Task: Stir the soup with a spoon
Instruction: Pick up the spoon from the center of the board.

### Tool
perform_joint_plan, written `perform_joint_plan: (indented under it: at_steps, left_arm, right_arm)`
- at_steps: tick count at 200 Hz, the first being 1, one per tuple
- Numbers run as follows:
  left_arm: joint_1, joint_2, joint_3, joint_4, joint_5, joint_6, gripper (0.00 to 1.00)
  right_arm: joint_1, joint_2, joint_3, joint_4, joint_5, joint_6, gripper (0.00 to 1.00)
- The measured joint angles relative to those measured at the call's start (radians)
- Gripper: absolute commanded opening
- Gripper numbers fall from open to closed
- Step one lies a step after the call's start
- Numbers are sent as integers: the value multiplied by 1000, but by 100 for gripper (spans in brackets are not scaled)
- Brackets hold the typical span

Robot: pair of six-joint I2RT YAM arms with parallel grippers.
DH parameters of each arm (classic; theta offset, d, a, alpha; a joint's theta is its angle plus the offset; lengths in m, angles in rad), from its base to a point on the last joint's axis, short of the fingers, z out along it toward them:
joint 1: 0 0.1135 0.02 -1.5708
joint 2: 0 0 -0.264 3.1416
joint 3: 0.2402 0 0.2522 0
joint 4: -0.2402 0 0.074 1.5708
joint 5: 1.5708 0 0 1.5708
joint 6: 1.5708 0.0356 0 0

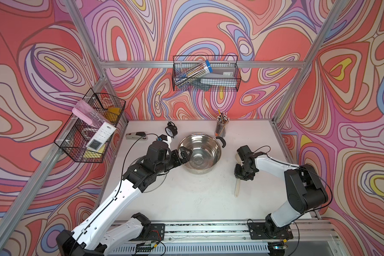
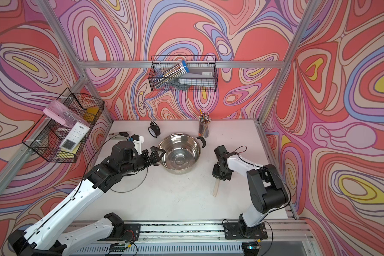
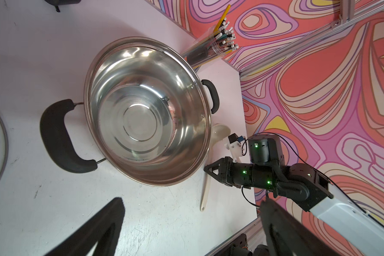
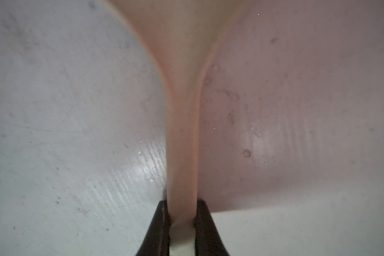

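Observation:
The spoon [image 1: 237,188] [image 2: 216,188], a cream ladle, lies flat on the table just right of the steel pot [image 1: 208,153] [image 2: 186,155]. My right gripper [image 1: 239,176] [image 2: 218,176] [image 3: 206,169] points down onto its handle. In the right wrist view the right gripper [image 4: 181,204] is shut on the spoon's [image 4: 182,133] slim handle. My left gripper [image 1: 184,154] [image 2: 157,153] [image 3: 191,200] is open and moving, still well above the pot's left black handle [image 3: 58,137], holding nothing. The pot's [image 3: 142,66] inside looks like bare shiny steel; no soup shows.
A glass lid [image 1: 162,184] lies under the left arm. A cup of pencils [image 1: 221,127], an alarm clock [image 1: 171,129] and a stapler [image 1: 136,135] stand along the table's back. Wire baskets [image 1: 205,73] [image 1: 89,128] hang on the walls.

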Motion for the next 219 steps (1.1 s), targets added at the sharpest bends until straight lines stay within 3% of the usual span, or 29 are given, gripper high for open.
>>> perform_joint_plan:
  at_steps: [54, 104, 126, 150, 219]
  left_arm:
    - [-11, 2, 0, 143, 48, 0, 99]
    - [-30, 27, -17, 406, 146, -41, 97]
    - [-43, 63, -17, 506, 179, -51, 88]
    - [-51, 99, -17, 583, 203, -60, 86]
    - [-88, 135, 26, 644, 218, -67, 87]
  right_arm:
    - [3, -111, 45, -138, 0, 31, 0]
    - [3, -235, 421, -311, -35, 97, 0]
    - [3, -230, 626, -324, -91, 165, 0]
    - [8, -210, 777, -303, -165, 272, 0]
    - [142, -77, 925, -212, -232, 494, 0]
